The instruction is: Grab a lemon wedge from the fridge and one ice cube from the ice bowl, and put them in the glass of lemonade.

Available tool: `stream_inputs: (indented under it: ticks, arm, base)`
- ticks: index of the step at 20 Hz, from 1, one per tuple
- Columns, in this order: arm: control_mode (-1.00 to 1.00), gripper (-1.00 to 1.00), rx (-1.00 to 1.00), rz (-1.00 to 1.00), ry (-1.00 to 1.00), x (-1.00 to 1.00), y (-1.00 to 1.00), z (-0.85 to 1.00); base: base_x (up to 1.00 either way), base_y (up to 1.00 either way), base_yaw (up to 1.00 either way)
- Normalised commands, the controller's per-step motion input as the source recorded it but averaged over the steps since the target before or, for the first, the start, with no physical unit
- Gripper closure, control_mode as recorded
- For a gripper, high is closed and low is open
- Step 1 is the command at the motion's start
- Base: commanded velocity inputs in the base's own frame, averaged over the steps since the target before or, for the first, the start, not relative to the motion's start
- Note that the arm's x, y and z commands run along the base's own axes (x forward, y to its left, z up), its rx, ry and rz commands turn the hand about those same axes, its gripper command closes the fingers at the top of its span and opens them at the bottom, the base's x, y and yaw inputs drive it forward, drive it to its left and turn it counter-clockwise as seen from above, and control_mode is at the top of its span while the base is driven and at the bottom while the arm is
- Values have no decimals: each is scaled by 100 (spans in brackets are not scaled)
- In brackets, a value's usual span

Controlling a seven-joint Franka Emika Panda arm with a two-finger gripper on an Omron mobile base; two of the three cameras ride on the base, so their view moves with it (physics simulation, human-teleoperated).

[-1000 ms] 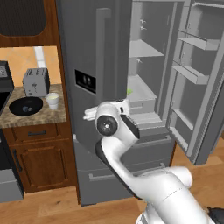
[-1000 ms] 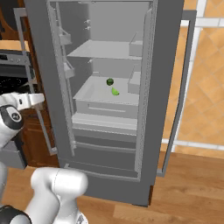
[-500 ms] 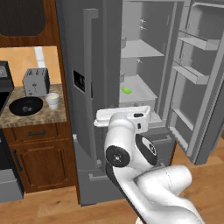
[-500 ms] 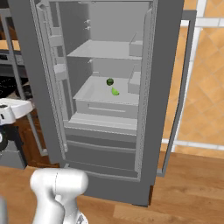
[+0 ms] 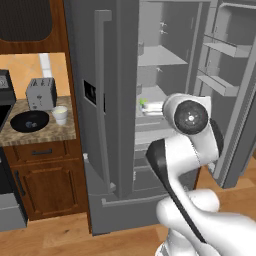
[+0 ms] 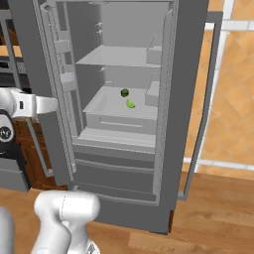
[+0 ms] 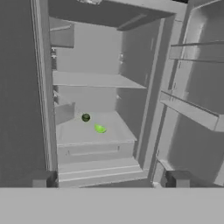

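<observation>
One lemon wedge (image 7: 100, 128) well beyond parted fingertips (image 7: 41, 180).

Both base views and the closer hand view face the fridge (image 6: 119, 99).

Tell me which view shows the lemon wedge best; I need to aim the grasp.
The hand view: the lemon wedge lies unobstructed on the fridge shelf. The right base view shows it smaller; the left base view gives a sliver.

The white arm is rising from 5 o'clock in the left base view, elbow bending high. The tool (image 7: 107, 179) is pointing forward, holding nothing, jaws spread wide.
</observation>
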Motion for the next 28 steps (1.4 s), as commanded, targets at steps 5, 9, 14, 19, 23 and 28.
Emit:
stream_inputs:
  ticks: [5, 9, 14, 19, 23, 28]
  arm:
    - [-100, -100, 30, 24, 30, 7, -78, 0]
    - [-100, -100, 31, 29, 38, 19, -70, 0]
    - [-100, -100, 11, 17, 3, 30, -16, -15]
    - [-100, -100, 4, 3, -3, 69, 0, -17]
    - [-100, -100, 12, 3, 0, 100, 0, -33]
    - [-100, -100, 13, 3, -1, 100, 2, -19]
  base:
    - [0, 0, 0]
    - [0, 0, 0]
    - [0, 0, 0]
    - [0, 0, 0]
    - [0, 0, 0]
    - [0, 0, 0]
